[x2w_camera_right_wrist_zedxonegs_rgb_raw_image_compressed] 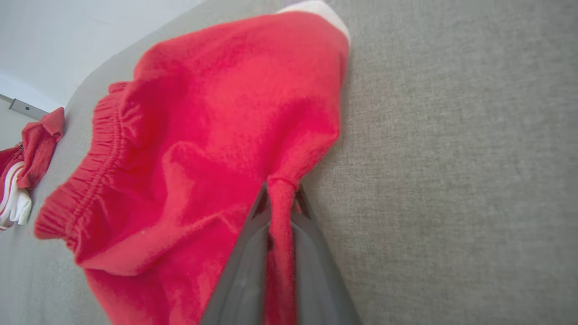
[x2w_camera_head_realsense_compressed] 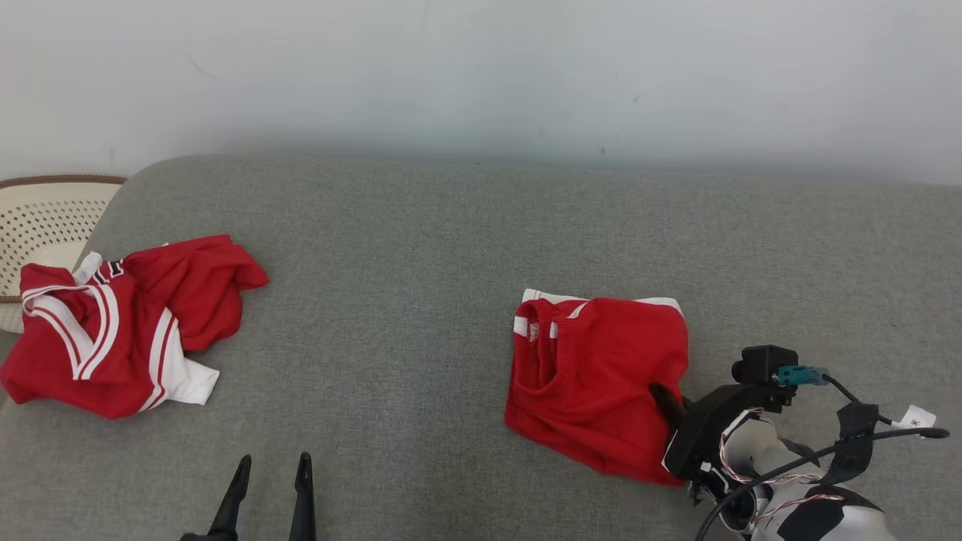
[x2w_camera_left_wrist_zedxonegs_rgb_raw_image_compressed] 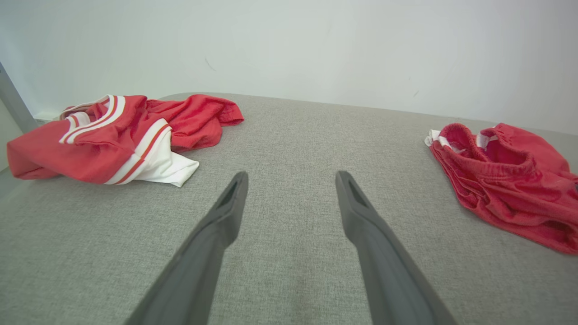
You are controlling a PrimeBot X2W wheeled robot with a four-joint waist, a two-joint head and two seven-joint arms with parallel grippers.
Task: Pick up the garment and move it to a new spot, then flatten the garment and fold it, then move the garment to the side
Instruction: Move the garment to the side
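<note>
The garment is a red pair of shorts with white trim, lying folded on the grey cushioned surface right of centre. My right gripper reaches in from the lower right and is shut on the garment's right edge. In the right wrist view a pinched ridge of the red garment runs between the closed fingers of that gripper. My left gripper stands open and holds nothing at the bottom left, over bare fabric. The left wrist view has the left gripper open, with the garment off to the right.
A second red-and-white garment lies crumpled at the surface's left end, also visible as a red-and-white heap. A pale perforated basket stands beyond the left edge. A white wall backs the surface.
</note>
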